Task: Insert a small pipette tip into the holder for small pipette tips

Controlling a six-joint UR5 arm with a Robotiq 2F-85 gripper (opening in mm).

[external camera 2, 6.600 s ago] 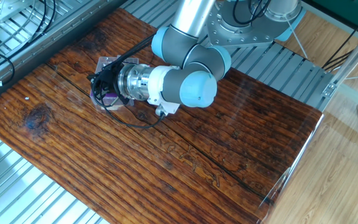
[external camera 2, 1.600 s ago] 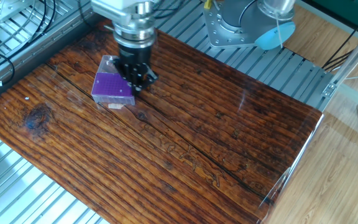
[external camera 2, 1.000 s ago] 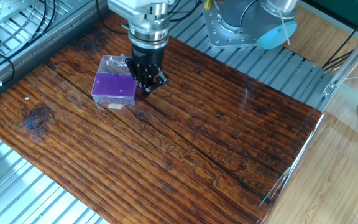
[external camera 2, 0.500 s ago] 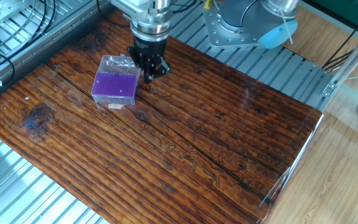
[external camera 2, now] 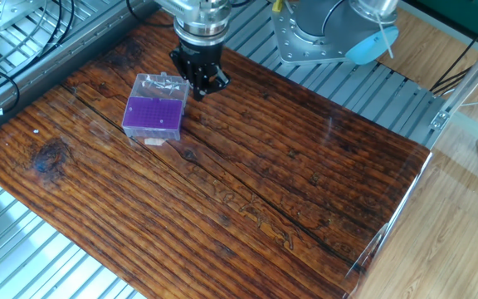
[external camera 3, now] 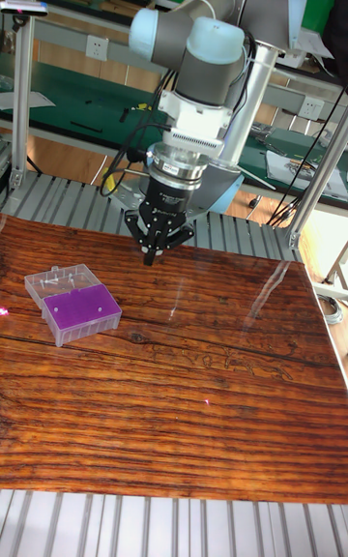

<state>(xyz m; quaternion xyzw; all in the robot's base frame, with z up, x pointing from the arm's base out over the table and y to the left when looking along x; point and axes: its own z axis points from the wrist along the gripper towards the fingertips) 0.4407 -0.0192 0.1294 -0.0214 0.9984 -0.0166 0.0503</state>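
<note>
Tall fixed view, gripper [external camera 3: 152,252] pointing down, jaws seemingly closed, holder [external camera 3: 81,307] upright.

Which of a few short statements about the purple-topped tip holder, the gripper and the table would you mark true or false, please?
1. The holder for small pipette tips lies on the wooden table. True.
2. The gripper is clamped on the holder. False: it hangs above the table, apart from the holder and to its side.
3. The holder's top plate is purple. True.
4. The gripper points sideways along the table. False: it points down at the table.
5. A clear lid lies open at the holder's far edge. True.
</note>
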